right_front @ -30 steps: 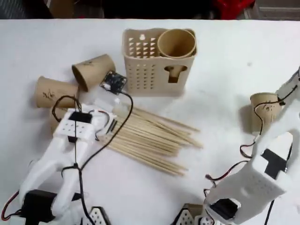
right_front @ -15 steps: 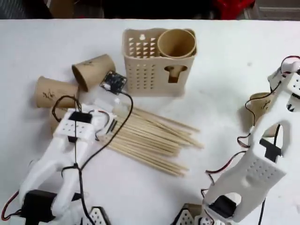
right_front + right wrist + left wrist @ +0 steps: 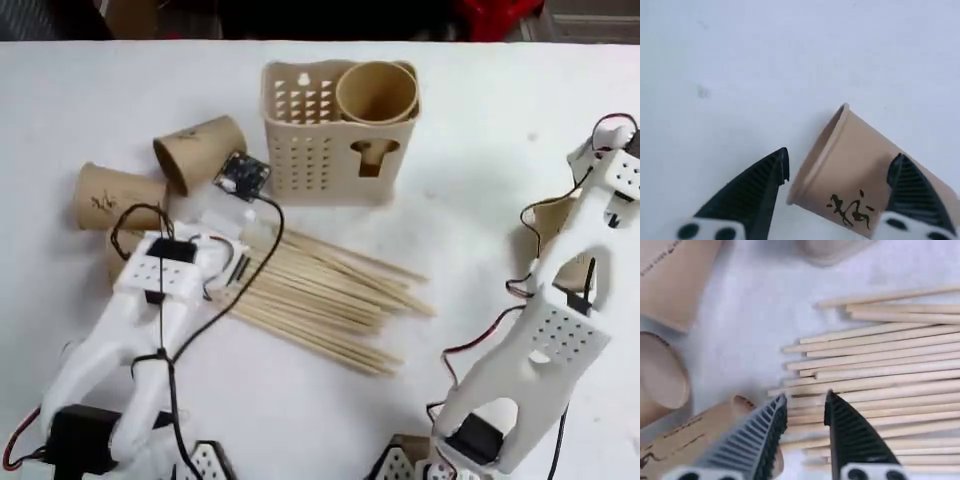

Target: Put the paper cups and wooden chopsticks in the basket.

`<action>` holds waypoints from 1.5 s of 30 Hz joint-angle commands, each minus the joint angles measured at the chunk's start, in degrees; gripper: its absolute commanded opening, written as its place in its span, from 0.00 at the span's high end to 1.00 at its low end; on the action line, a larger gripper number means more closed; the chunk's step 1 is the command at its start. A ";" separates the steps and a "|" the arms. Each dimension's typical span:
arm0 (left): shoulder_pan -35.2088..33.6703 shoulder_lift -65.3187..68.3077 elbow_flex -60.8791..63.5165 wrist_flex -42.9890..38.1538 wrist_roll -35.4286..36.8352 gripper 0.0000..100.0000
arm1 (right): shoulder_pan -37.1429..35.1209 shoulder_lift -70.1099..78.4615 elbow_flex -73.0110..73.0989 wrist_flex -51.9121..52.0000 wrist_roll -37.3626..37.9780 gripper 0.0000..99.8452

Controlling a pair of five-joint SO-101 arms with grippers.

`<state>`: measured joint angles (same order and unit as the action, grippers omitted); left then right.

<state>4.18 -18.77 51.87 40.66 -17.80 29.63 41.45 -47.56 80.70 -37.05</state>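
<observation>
I'm seeing the right gripper point(image 3: 841, 155) gaping wide with a tipped-over paper cup point(image 3: 865, 170) lying on the table point(image 3: 740, 60) between its jaws, not clamped, while the left gripper point(image 3: 805, 396) is hovering narrowly parted and empty right above the ends of the chopsticks point(image 3: 880, 370).

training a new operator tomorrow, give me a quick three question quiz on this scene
1. True or false: the paper cup between the right gripper's open jaws stands upright.
2. What is the left gripper poised over? A) wooden chopsticks B) a plate C) a spoon
3. Fill in: the paper cup in the basket sits at its ____ end (left or right).

Key: 1 false, it lies on its side. 2 A. 3 right.
</observation>
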 commanded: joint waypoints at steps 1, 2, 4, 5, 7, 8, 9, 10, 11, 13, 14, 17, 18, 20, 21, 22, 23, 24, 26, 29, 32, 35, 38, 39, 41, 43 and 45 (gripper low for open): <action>0.75 -2.51 -0.18 -0.97 -0.18 0.86 | -0.13 1.36 -3.96 0.31 -0.35 0.69; 0.75 -2.51 -0.18 -0.97 -0.18 0.86 | -0.13 2.24 -4.40 0.92 -0.35 0.69; 0.75 -2.51 -0.18 -0.97 -0.18 0.86 | -0.04 3.47 -5.36 2.68 -0.26 0.69; 0.75 -2.51 -0.18 -0.97 -0.18 0.86 | -0.04 4.00 -5.80 3.74 -0.26 0.69; 0.75 -2.51 -0.18 -0.97 -0.18 0.86 | -0.04 4.70 -6.59 6.73 -0.09 0.69; 0.75 -2.51 -0.18 -0.97 -0.18 0.86 | -0.04 4.79 -6.95 8.57 0.70 0.69; 0.75 -2.51 -0.18 -0.97 -0.18 0.86 | -0.04 4.79 -7.38 10.42 2.02 0.69; 0.75 -2.51 -0.18 -0.97 -0.18 0.86 | -0.04 4.62 -7.82 12.18 3.52 0.70; 0.75 -2.51 -0.18 -0.97 -0.18 0.86 | -0.13 4.44 -8.44 14.02 4.92 0.72; 0.75 -2.51 -0.18 -0.97 -0.18 0.86 | -0.04 4.44 -10.55 17.19 7.12 0.78; 0.75 -2.51 -0.18 -0.97 -0.18 0.86 | -0.04 4.44 -11.25 17.71 8.44 0.82; 0.75 -2.51 -0.18 -0.97 -0.18 0.86 | 0.92 4.44 -12.13 17.71 12.31 0.90; 0.75 -2.51 -0.18 -0.97 -0.18 0.86 | 1.27 4.35 -12.22 17.71 13.45 0.92; 0.75 -2.51 -0.18 -0.97 -0.18 0.86 | 1.45 4.09 -12.22 17.71 17.58 0.96; 0.75 -2.51 -0.18 -0.97 -0.18 0.86 | 1.45 3.56 -12.22 17.71 20.31 0.98; 0.75 -2.51 -0.18 -0.97 -0.18 0.86 | 1.45 2.86 -12.22 17.71 22.42 0.99; 0.75 -2.51 -0.18 -0.97 -0.18 0.86 | 1.45 1.71 -12.22 17.80 23.56 0.99; 0.75 -2.51 -0.18 -0.97 -0.18 0.86 | 1.54 0.31 -11.96 17.80 23.65 0.98; 0.75 -2.51 -0.18 -0.97 -0.18 0.86 | 2.07 -3.30 -11.52 17.89 23.65 0.98; 0.57 -2.51 -0.18 -0.97 -0.18 0.86 | 3.21 -8.92 -11.43 17.89 24.00 0.98; 0.66 -2.51 -0.18 -0.97 -0.18 0.86 | 4.79 -14.11 -11.43 17.89 24.35 0.98; 0.66 -2.51 -0.18 -0.97 -0.18 0.86 | 6.29 -18.51 -7.82 17.89 26.99 0.98; 0.66 -2.51 -0.18 -0.97 -0.18 0.86 | 6.73 -22.99 1.41 17.71 29.71 0.98; 0.66 -2.51 -0.18 -0.97 -0.18 0.86 | 6.64 -24.66 4.92 17.36 30.95 0.98; 0.66 -2.51 -0.18 -0.97 -0.18 0.86 | 6.20 -28.26 12.57 15.78 34.20 0.98; 0.66 -2.51 -0.18 -0.97 -0.18 0.86 | 5.23 -31.96 22.07 11.30 37.01 0.98; 0.66 -2.51 -0.18 -0.97 -0.18 0.86 | 5.05 -35.91 33.05 3.65 38.42 0.98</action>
<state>4.18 -18.77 51.87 40.66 -17.80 35.34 12.88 -27.43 92.66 -1.36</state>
